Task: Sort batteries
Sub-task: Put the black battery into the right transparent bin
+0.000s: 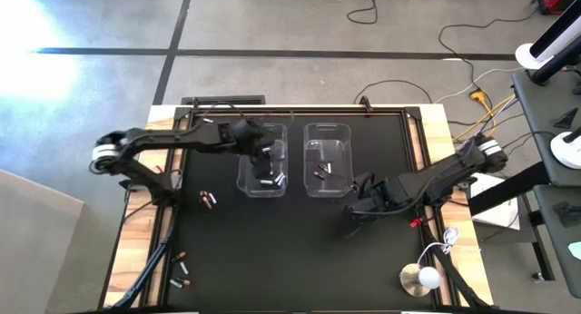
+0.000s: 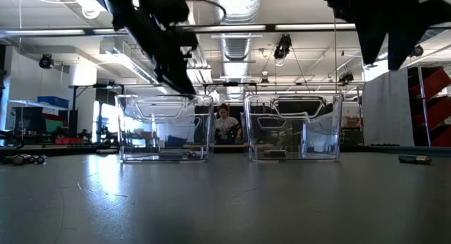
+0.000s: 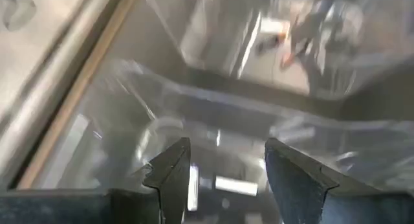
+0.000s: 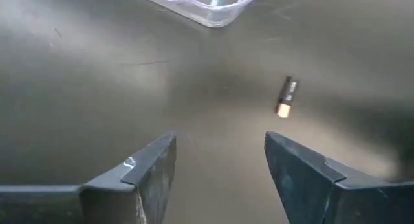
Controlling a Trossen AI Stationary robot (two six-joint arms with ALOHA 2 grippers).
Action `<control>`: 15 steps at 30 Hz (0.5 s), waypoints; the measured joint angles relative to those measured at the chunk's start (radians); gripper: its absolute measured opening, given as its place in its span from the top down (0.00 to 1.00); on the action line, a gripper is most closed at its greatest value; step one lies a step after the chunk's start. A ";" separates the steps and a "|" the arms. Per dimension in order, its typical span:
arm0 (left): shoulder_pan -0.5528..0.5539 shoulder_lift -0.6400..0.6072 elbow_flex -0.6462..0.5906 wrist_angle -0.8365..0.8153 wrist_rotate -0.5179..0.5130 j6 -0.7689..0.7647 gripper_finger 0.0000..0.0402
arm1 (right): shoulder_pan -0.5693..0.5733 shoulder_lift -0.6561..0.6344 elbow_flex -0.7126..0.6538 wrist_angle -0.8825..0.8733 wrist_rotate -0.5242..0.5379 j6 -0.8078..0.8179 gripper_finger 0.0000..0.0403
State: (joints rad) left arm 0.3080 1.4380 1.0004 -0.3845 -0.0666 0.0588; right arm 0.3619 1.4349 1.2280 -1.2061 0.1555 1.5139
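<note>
Two fingers pairs spread, empty: left gripper (image 1: 264, 156) over left bin (image 1: 245, 182), right gripper (image 4: 220, 160) near battery (image 4: 286, 97).

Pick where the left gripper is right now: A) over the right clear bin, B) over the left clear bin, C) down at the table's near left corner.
B: the left gripper hangs open over the left clear bin, silvery batteries lying below its fingers.

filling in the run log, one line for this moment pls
left gripper open over left bin | right gripper open above table near battery | right bin untouched
</note>
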 joint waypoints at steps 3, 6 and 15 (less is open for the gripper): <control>0.000 -0.098 0.000 0.030 0.004 0.003 0.56 | -0.012 -0.045 -0.120 0.064 0.000 0.041 0.45; 0.000 -0.191 0.000 0.067 0.004 0.002 0.56 | -0.025 -0.068 -0.226 0.068 -0.002 0.091 0.46; 0.000 -0.391 0.000 0.101 0.005 0.002 0.56 | -0.051 -0.086 -0.456 0.325 -0.094 0.107 0.46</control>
State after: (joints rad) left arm 0.3080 1.0467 1.0004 -0.2839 -0.0620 0.0608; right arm 0.3112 1.3491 0.7719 -0.8813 0.0616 1.6206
